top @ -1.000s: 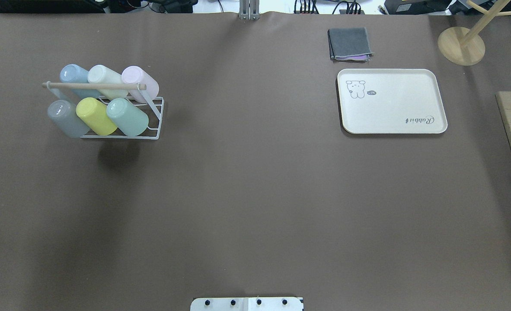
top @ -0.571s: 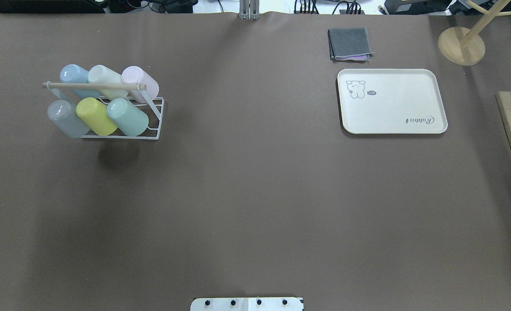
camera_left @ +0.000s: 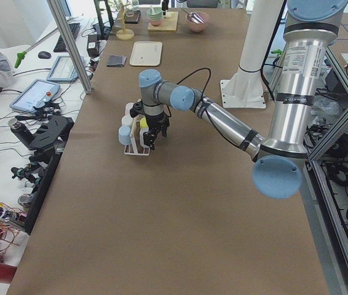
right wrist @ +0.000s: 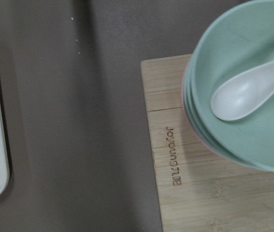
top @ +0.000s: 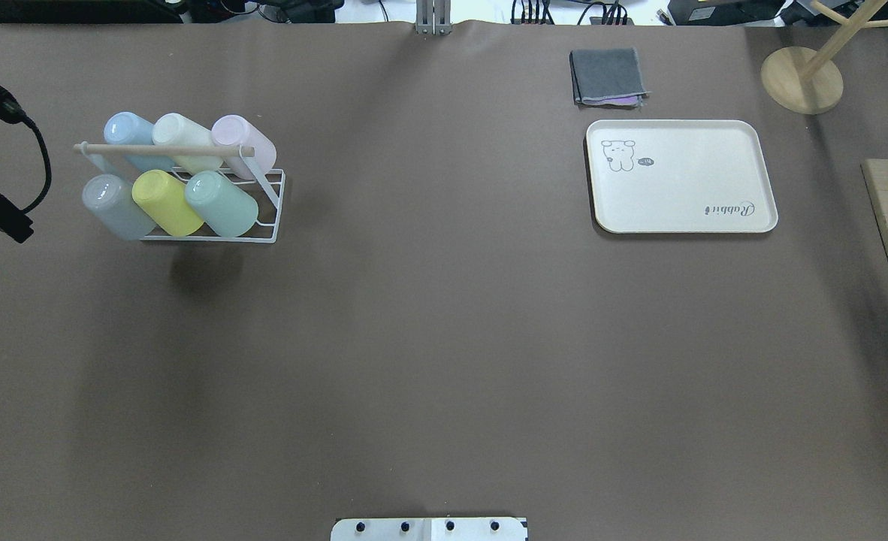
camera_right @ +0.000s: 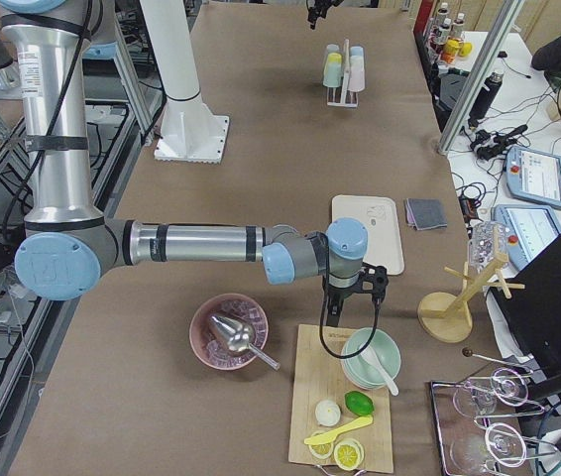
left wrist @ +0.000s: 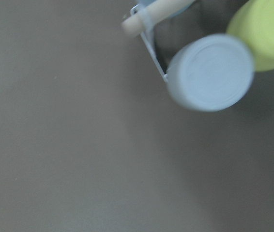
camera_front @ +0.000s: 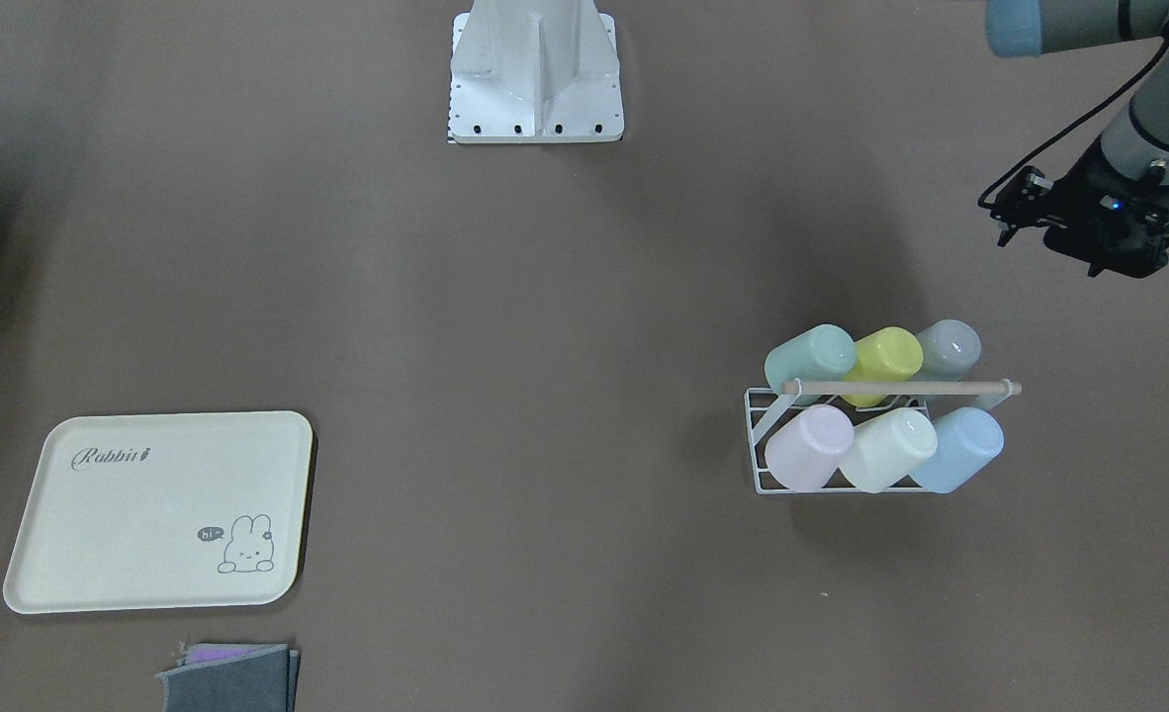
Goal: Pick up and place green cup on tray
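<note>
Green cup [top: 222,203] waiting in the rack

It leans bottom-up in the wire rack [top: 270,225] beside the yellow cup [top: 166,201], well apart from the tray [top: 684,180]. It looks like light, slick plastic, so I'd pinch its side walls. The fingers of the left gripper [camera_front: 1084,229] and right gripper [camera_right: 338,309] are open.

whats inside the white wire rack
Six tilted, bottoms-up cups in the rack: green cup, yellow cup, grey cup in one row; pink cup, cream cup, blue cup in the other. Their insides and whatever props them are hidden.
</note>
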Robot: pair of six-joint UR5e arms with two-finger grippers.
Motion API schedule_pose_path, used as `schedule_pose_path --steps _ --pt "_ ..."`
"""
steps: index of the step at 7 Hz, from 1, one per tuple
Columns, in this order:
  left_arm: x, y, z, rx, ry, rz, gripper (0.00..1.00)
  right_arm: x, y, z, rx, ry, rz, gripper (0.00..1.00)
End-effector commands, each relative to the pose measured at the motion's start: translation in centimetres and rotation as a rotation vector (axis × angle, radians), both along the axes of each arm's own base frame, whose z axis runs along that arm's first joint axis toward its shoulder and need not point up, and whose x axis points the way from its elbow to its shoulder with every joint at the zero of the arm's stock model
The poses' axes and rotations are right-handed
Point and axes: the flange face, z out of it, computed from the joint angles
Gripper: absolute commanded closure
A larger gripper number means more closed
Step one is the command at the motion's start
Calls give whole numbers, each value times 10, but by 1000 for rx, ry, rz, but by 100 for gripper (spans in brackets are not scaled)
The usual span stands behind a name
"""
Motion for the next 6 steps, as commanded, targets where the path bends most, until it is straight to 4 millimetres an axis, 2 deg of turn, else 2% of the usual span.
schedule_pose_path --steps 1,2,3,4,5,6 --pt "40 -12 -85 -4 -23 50 2 -55 -18 -18 75 23 3 0" --pt "43 -14 -98 10 -10 55 2 -82 -32 -39 69 14 16 1" --pt "60 -26 -121 29 -2 67 2 -114 -48 -58 58 7 31 1" --pt "92 -38 -138 20 -19 101 2 -136 -72 -76 82 0 17 1" --pt "130 -30 -151 41 -45 155 2 -156 -87 -87 104 5 0 1" --pt "185 0 -173 93 -106 242 2 -166 -98 -73 167 -8 -2 1"
